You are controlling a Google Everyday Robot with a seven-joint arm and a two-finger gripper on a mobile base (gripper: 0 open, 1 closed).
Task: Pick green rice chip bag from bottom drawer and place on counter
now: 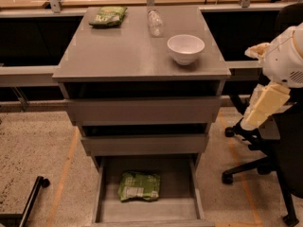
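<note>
The green rice chip bag (138, 187) is seen lying flat on the floor of the pulled-out bottom drawer (176, 176), left of centre and apart from both side walls, with its white label panel turned up. The gripper (264, 106) is held at the far right of the scene, beside the counter (128, 51) and above an office chair (258, 163), well apart from the bag; it is open. On the counter, a white bowl (185, 48) is placed near the right edge, a clear plastic bottle (154, 22) is laid at the far middle, and a darker green bag (108, 16) is laid at the far left.
</note>
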